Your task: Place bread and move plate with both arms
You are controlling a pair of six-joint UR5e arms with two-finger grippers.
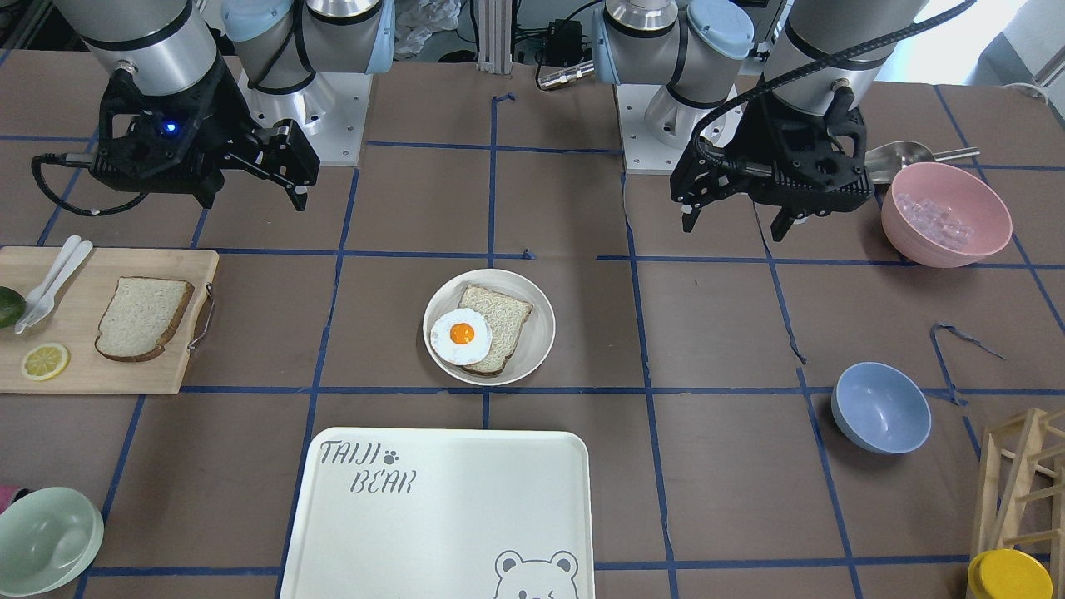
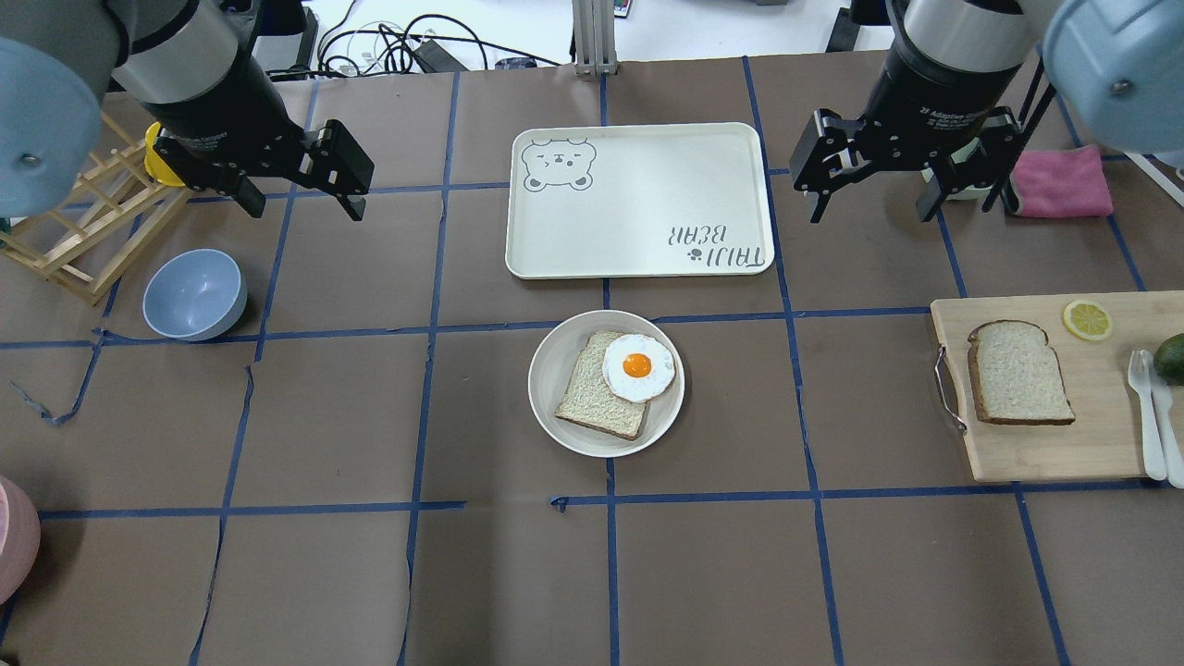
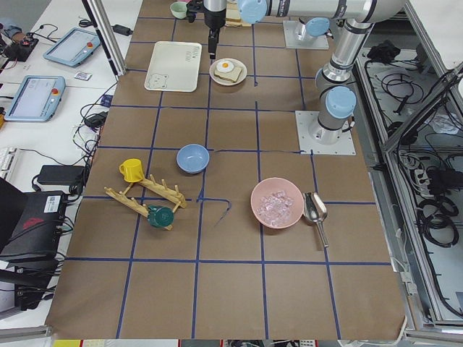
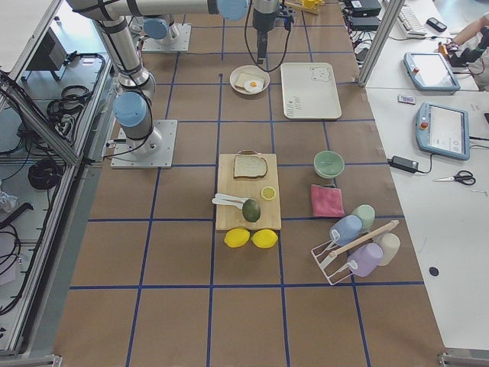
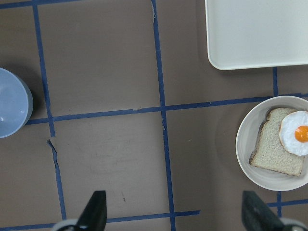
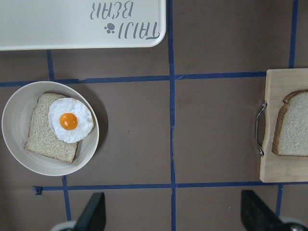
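Observation:
The bare bread slice point(image 2: 1017, 373) lies on a wooden cutting board point(image 2: 1101, 435) at the table's right; it also shows in the front view point(image 1: 141, 318) and at the edge of the right wrist view point(image 6: 293, 122). The round cream plate point(image 2: 548, 370) sits at the table's middle and holds a smaller slice with a fried egg point(image 2: 638, 366) on it. The plate also shows in the left wrist view point(image 5: 245, 149). My left gripper point(image 2: 305, 205) is open and empty, high above the table, left of the tray. My right gripper point(image 2: 869, 213) is open and empty, between tray and board.
A white bear-print tray point(image 2: 638, 199) lies just beyond the plate. A blue bowl point(image 2: 194, 294) and a wooden rack point(image 2: 83, 231) stand at the left. A pink bowl point(image 1: 946, 214), a green bowl point(image 1: 46, 541) and a pink cloth point(image 2: 1059, 180) lie around the edges.

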